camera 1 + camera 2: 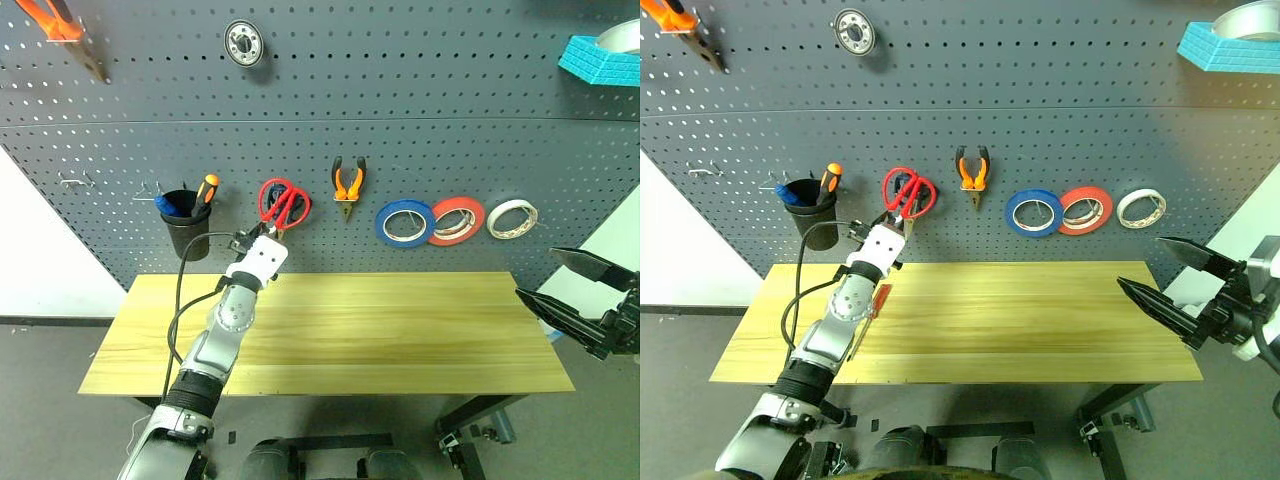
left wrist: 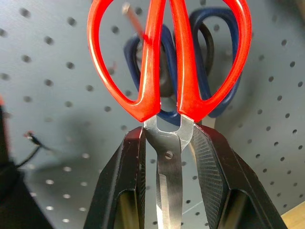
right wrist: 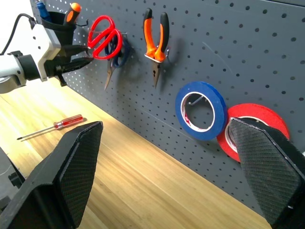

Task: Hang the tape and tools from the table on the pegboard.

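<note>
My left gripper [image 2: 167, 138] is shut on the steel blades of the red-handled scissors [image 2: 167, 62], just below the pivot. It holds the handles up against the pegboard [image 1: 450, 120], with a hook tip showing through one handle loop. The blue tape [image 1: 404, 222] and the orange-and-black pliers [image 1: 347, 185] hang on the pegboard to the right. A slim red-handled screwdriver [image 3: 52, 126] lies on the table [image 1: 400, 330] beside my left arm. My right gripper [image 1: 536, 272] hovers open and empty off the table's right end.
Blue-handled scissors [image 2: 219, 71] hang right behind the red ones. A black cup [image 1: 187, 222] with an orange-and-black screwdriver hangs to the left. Red-orange tape [image 1: 458, 220] and white tape [image 1: 512, 218] hang right of the blue one. A teal tray [image 1: 600, 60] sits at the upper right.
</note>
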`<state>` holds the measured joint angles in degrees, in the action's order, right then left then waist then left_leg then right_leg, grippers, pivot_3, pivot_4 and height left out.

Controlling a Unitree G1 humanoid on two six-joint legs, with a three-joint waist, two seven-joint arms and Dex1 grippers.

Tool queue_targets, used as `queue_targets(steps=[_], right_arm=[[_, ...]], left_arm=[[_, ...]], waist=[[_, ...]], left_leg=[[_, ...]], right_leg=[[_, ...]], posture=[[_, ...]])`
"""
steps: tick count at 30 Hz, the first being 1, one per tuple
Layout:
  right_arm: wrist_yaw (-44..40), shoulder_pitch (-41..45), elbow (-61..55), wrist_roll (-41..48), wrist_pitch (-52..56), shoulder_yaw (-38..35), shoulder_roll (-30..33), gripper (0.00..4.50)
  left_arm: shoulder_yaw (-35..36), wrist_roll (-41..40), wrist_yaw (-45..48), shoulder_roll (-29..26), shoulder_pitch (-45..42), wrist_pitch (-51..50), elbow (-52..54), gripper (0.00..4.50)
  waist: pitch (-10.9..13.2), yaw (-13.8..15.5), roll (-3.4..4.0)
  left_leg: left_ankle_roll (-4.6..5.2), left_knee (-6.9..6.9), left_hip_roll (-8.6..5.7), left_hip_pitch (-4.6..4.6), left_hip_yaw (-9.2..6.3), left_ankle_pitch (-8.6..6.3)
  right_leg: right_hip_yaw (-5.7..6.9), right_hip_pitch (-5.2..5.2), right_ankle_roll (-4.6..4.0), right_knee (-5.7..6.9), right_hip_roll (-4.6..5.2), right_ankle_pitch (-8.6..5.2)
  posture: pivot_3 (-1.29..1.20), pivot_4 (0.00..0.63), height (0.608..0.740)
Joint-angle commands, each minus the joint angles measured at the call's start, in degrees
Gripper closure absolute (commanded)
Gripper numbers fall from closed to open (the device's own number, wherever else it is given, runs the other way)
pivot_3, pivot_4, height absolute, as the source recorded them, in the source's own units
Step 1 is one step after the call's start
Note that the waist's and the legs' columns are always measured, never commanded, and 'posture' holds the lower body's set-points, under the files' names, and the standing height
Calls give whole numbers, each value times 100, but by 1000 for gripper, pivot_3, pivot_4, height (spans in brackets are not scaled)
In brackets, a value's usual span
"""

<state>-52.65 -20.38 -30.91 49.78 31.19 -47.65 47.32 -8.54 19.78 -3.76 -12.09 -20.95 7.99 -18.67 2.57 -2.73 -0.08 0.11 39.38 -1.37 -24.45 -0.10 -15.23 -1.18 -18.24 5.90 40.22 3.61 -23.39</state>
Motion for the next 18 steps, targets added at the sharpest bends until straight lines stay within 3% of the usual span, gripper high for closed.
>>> queue_targets(steps=[1, 7, 17, 18], right_arm=[[23, 54, -149, 72, -11, -115, 69, 0], [27, 47, -176, 75, 2, -152, 55, 0], [51, 117, -159, 56, -17, -61, 48, 0], [51, 120, -157, 53, -18, -57, 46, 0]], left_arm=[[-2, 17, -91, 18, -235, 225, -153, 3402], [4, -2, -114, 70, -161, 204, -161, 3402], [-12, -4, -16, 156, 172, -75, 138, 137], [-24, 4, -1, 155, 199, -112, 155, 36]], waist=[[-1, 1, -1], [-2, 5, -5], [-4, 5, -6], [-5, 5, -6]], left_leg=[[0, 0, 0, 0, 0, 0], [0, 0, 0, 0, 0, 0], [0, 0, 0, 0, 0, 0], [0, 0, 0, 0, 0, 0]], right_leg=[[0, 0, 0, 0, 0, 0], [0, 0, 0, 0, 1, 0], [0, 0, 0, 0, 2, 0], [0, 0, 0, 0, 2, 0]], posture=[[-202, 23, 680], [-200, 18, 680], [-196, 12, 680], [-196, 12, 680]])
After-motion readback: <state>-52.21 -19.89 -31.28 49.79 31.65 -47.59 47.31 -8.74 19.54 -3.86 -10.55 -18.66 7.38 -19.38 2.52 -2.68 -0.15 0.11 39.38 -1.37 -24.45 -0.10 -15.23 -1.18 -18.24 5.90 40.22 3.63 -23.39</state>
